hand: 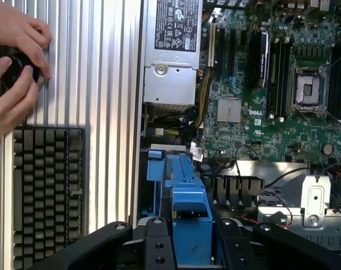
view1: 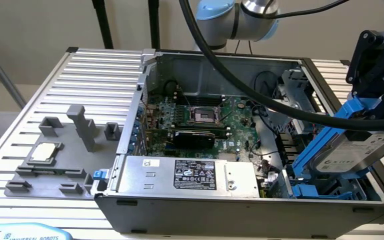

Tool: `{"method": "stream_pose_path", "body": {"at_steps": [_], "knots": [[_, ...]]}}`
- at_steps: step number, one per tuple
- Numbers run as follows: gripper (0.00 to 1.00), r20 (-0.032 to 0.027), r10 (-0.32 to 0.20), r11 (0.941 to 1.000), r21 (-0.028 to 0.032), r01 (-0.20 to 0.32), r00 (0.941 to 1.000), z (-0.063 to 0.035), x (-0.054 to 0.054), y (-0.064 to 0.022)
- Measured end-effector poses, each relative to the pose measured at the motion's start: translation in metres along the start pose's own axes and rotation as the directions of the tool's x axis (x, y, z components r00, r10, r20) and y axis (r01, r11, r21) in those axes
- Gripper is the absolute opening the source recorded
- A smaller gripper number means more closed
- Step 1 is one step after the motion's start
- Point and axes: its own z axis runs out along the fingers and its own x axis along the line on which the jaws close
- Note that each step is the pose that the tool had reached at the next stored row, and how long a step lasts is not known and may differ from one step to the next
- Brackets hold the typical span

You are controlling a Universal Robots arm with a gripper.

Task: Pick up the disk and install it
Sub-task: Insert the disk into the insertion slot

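Tool [view1: 373, 106] clamps the disk [view1: 353, 150] by its blue carrier [hand: 188, 194]: likely stiff, dense, shock-sensitive, so carrier edges suit gripping.

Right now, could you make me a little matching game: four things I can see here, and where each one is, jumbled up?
1 disk
2 processor chip
3 grey metal box
4 keyboard

A on the table, near a person's hands
B inside the computer case, beside the motherboard
C tilted, gripped by the gripper, over the blue bay
D on a grey fixture, at the exterior view's left

Pairs: 1-C, 2-D, 3-B, 4-A
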Motion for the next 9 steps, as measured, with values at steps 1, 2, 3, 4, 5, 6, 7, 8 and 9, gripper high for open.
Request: {"method": "stream_pose_path", "body": {"at_steps": [1, 2, 3, 4, 5, 6, 7, 8, 9], "knots": [[0.33, 0.0002, 0.0, 1.0, 0.0003, 0.0, 1.0, 0.0004, 0.0, 0.0], [0.33, 0.0001, 0.0, 1.0, 0.0014, 0.0, 1.0, 0.0012, 0.0001, 0.0001], [0.33, 0.0, 0.0, 1.0, 0.0019, 0.0, 1.0, 0.0021, 0.0001, 0.0001], [0.33, 0.0, 0.0, 1.0, 0.0023, 0.0, 1.0, 0.0031, 0.0002, 0.0001], [0.33, 0.0, 0.0, 1.0, 0.0028, 0.0, 1.0, 0.0041, 0.0002, 0.0001], [0.33, 0.0, 0.0, 1.0, 0.0031, 0.0, 1.0, 0.005, 0.0003, 0.0003], [0.33, -0.0001, 0.0, 1.0, 0.0036, 0.0, 1.0, 0.0059, 0.0003, 0.0005], [0.33, 0.0, 0.0, 1.0, 0.0037, 0.0, 1.0, 0.0067, 0.0004, 0.0006], [0.33, 0.0, 0.0, 1.0, 0.0039, 0.0, 1.0, 0.0075, 0.0004, 0.0006]]}}
